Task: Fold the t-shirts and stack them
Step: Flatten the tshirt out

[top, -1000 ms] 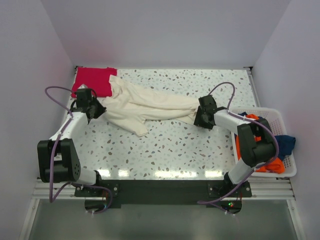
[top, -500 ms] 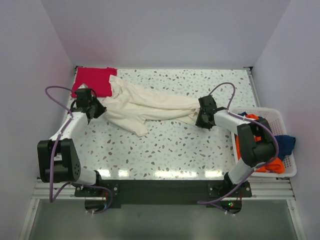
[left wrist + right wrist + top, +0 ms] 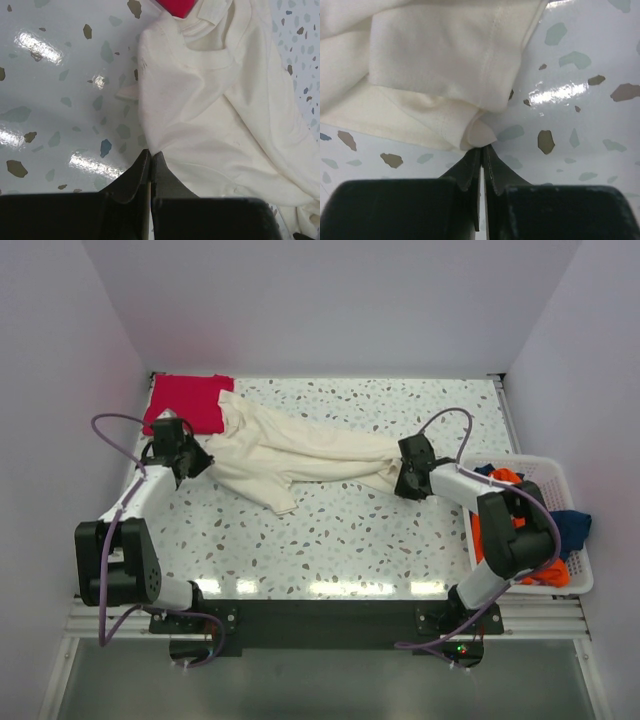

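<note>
**Pinching the cream t-shirt (image 3: 300, 452) at both ends**

Holding it stretched across the back of the desk (image 3: 350, 540), with the collar end overlapping the red t-shirt (image 3: 188, 402) at the far-left corner, probably to pull it flat for folding. Clamping its left edge with the left pincer (image 3: 151, 157), jaws together. Gripping a folded hem with the right pincer (image 3: 481, 150), jaws together, cloth seemingly nipped. Reaching both arms low, angled inward.

No text, label, brand, number or sign can be read in any view: the cream tee (image 3: 290, 450), the red tee (image 3: 185, 400), the basket (image 3: 530, 461) and the table (image 3: 380, 530) show no legible writing
</note>
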